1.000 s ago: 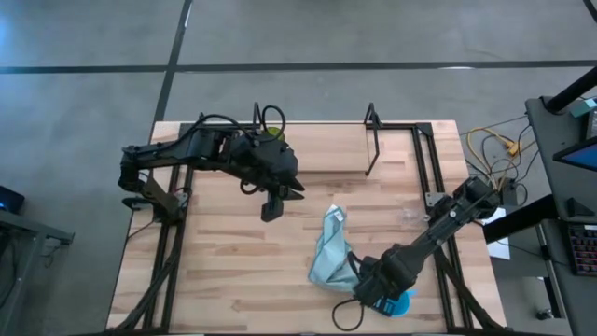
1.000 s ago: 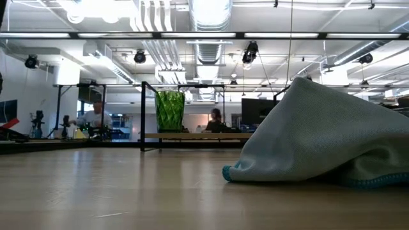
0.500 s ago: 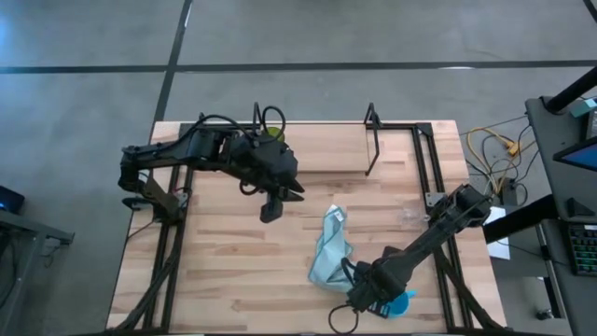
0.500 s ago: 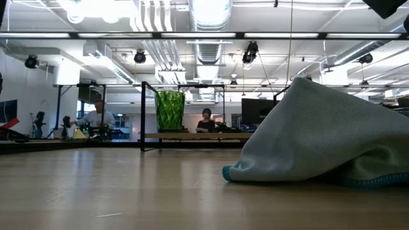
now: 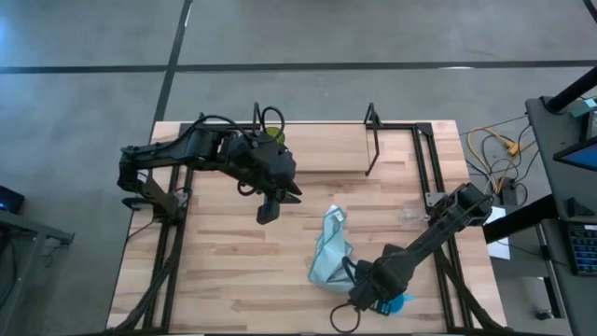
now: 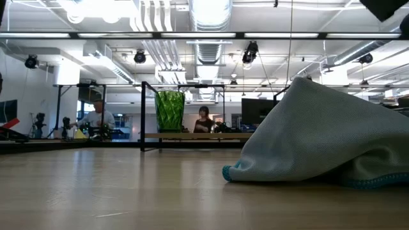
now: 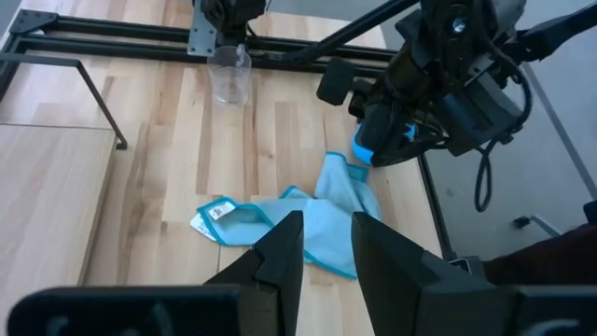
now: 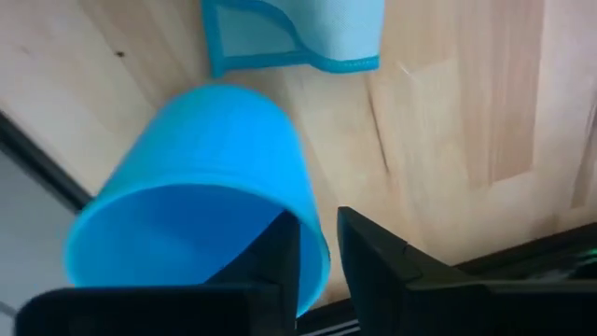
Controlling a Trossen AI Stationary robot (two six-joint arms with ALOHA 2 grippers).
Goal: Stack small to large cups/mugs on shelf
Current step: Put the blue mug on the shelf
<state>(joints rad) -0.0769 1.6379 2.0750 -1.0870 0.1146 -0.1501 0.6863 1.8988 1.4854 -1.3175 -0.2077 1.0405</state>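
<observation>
The dark green cup (image 5: 270, 133) stands upright on the narrow wooden shelf (image 6: 198, 135), at its left end; it also shows in the low view (image 6: 169, 110). The clear glass cup (image 7: 229, 73) stands on the table near the right edge. My right gripper (image 5: 373, 297) is at the near right, closing on the bright blue cup (image 8: 196, 177), beside the light blue cloth (image 5: 331, 250). The cup's handle shows in the high view, pointing right. My left gripper (image 5: 265, 211) hangs open and empty over the table's middle. My right gripper is closing on the blue cup's wall at its rim (image 8: 315, 245), one finger inside the mouth and one outside. The cup is upright, its mouth toward the gripper. Whether it is clear of the table I cannot tell.
The crumpled light blue cloth (image 6: 319, 137) lies between the blue cup and the table's middle. Black frame rails (image 5: 424, 159) run along the table's sides. Bare tabletop (image 5: 224, 261) lies at the near left. People show in the room behind the table.
My right gripper has come down a little and is closing on the blue cup, and part of the arm has come into the low view's top right corner.
</observation>
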